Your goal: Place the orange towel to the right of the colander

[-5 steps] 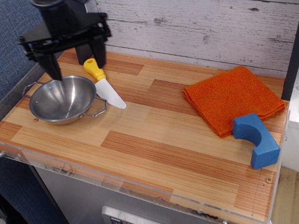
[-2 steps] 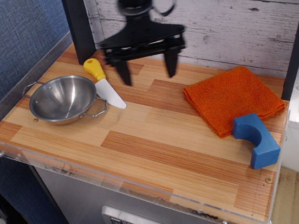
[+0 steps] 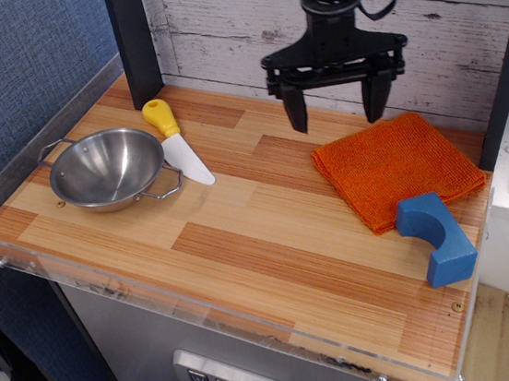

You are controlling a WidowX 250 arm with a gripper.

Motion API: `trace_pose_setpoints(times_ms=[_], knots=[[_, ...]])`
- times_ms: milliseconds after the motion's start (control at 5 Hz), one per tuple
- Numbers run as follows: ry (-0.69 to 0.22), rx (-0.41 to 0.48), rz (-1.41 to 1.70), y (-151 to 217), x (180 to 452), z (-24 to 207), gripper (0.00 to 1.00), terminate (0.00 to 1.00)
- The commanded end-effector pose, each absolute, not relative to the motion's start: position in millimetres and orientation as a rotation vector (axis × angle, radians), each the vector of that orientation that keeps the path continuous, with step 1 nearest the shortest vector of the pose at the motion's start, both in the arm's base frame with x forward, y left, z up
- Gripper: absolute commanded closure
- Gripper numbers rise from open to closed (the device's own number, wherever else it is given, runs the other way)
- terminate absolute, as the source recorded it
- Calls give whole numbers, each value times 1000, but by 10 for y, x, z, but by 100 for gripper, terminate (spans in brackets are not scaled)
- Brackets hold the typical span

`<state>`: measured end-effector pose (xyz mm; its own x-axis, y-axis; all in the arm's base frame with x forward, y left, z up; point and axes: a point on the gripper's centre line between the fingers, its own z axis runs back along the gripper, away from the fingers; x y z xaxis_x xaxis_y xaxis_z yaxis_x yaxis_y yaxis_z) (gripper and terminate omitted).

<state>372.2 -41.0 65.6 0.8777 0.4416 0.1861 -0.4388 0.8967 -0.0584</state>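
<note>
The orange towel (image 3: 397, 169) lies flat and folded at the right side of the wooden table top. The colander (image 3: 108, 168), a shiny steel bowl with wire loop handles, sits at the far left. My gripper (image 3: 337, 117) hangs open and empty above the table, just over the towel's back left edge, fingers pointing down. It holds nothing and is far to the right of the colander.
A knife with a yellow handle (image 3: 176, 142) lies just right of the colander. A blue curved block (image 3: 436, 235) rests on the table against the towel's front right edge. A black post (image 3: 132, 44) stands at the back left. A clear rim (image 3: 214, 316) edges the table.
My gripper has travelled from above the colander at the left, across the back of the table, to above the towel's back edge at the right. It stays open. Nothing on the table moved.
</note>
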Motion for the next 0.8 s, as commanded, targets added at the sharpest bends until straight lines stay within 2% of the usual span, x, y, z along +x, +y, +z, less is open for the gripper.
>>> trace_pose_setpoints(times_ms=[0,600], knots=[[-197,-19,401,-644,3722,551,0,0],[-188,-23,380,-856,3661,265,0,0]])
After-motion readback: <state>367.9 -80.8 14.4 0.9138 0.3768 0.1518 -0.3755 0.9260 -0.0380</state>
